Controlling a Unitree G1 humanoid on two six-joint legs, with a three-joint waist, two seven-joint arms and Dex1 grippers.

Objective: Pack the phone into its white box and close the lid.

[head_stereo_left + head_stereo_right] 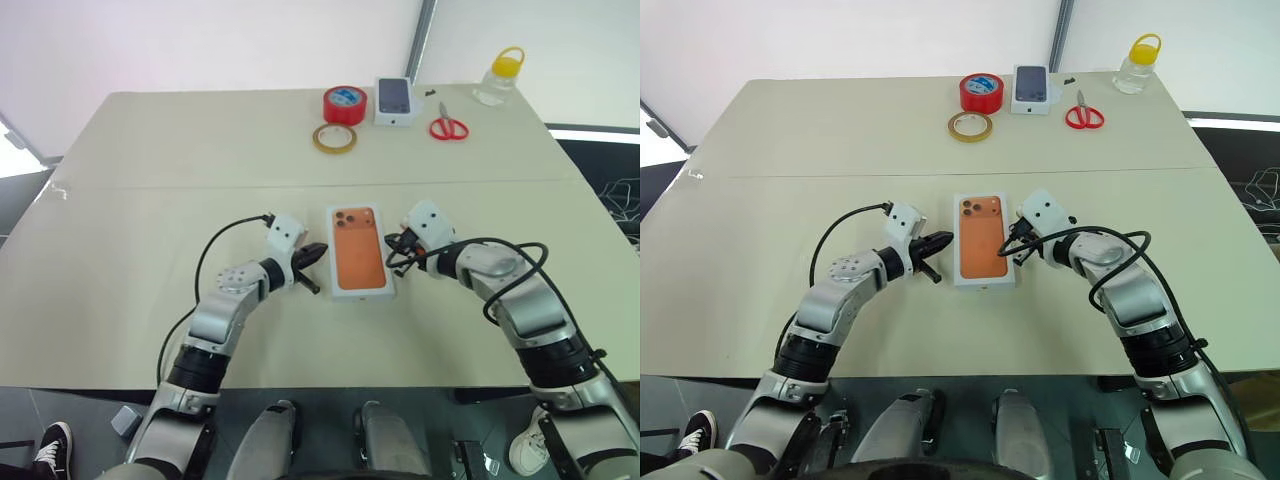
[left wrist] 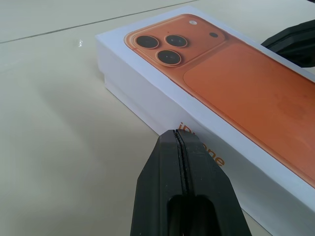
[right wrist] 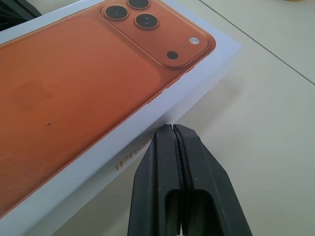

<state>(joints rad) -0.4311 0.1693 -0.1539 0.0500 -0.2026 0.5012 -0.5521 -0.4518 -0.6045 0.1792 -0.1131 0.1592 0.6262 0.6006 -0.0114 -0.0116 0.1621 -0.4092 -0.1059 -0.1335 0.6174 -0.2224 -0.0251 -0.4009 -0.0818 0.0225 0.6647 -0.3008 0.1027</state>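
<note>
Lid [image 1: 360, 261] sits closed over the white box [image 2: 147, 115] on the tabletop [image 1: 150, 200], long axis running away from us, and we flank it with left gripper [image 1: 318, 254] and right gripper [image 1: 397, 250], both clamped empty, equally near its sides.

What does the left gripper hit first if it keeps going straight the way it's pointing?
Most likely the long side wall of the lid, closed on the box. The left gripper, shut, points at that side; in the left wrist view its tip sits right at the wall, whether touching I can't tell.
</note>
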